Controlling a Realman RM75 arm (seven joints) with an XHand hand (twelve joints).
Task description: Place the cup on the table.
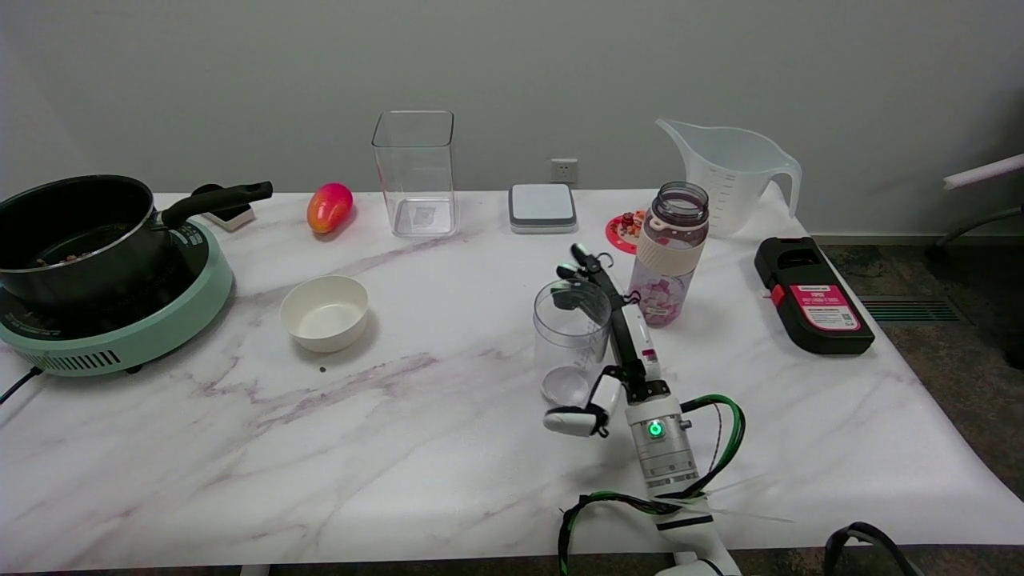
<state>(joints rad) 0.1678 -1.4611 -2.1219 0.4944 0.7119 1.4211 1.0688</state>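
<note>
A clear plastic cup (570, 340) stands upright on the white marble table (400, 448), right of centre. My right hand (628, 344) reaches in from the lower right and lies along the cup's right side. Its fingers (596, 272) bend left around the cup's far side, and the thumb (572, 421) is spread wide, just in front of the cup's base and apart from it. Nothing is clasped between thumb and fingers. I cannot tell whether the fingers touch the cup's wall.
A pink-tinted water bottle (670, 256) stands just right of the hand. Behind are a measuring jug (732, 176), a black box (812, 296), a grey-topped block (542, 206) and a clear container (414, 172). Further left are a white bowl (325, 312), a mango (329, 207) and a pot (76, 232) on a green cooker (120, 332).
</note>
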